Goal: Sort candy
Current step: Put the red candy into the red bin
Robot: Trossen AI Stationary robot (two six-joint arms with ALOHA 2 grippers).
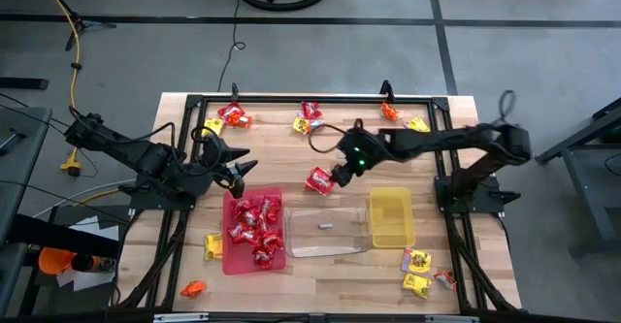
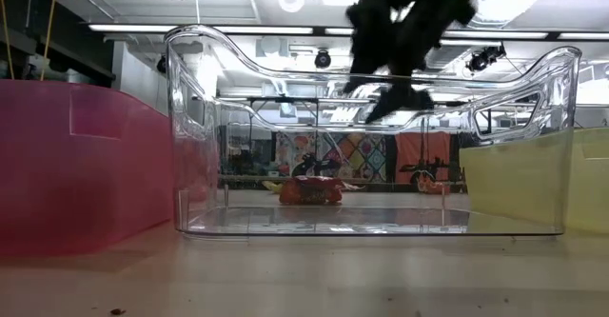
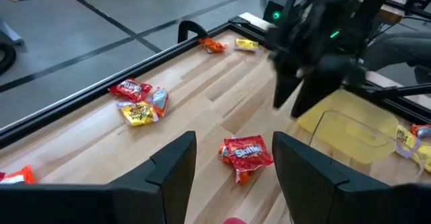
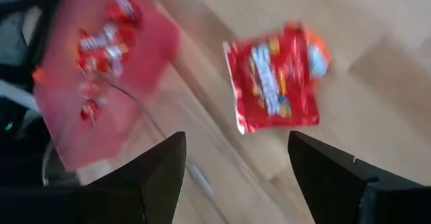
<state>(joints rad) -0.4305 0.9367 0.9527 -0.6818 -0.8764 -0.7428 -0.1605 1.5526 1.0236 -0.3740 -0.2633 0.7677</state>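
Observation:
A red Skittles candy packet [image 1: 319,180] lies flat on the wooden table just beyond the clear tray [image 1: 233,265]; it also shows in the right wrist view [image 4: 276,83] and the left wrist view [image 3: 246,155]. My right gripper [image 1: 340,175] [image 4: 236,140] hovers open just to the packet's right, above it, touching nothing. My left gripper [image 1: 241,171] [image 3: 236,135] is open and empty over the red tray's far edge, pointing toward the same packet. The red tray holds several red candy packets [image 1: 254,228].
A clear tray [image 1: 325,250] and a yellow tray [image 1: 391,238] stand to the right of the red one. Loose candy packets lie along the far edge [image 1: 233,116] [image 1: 309,119] [image 1: 415,124], near left [image 1: 213,246] [image 1: 194,288] and near right [image 1: 418,261].

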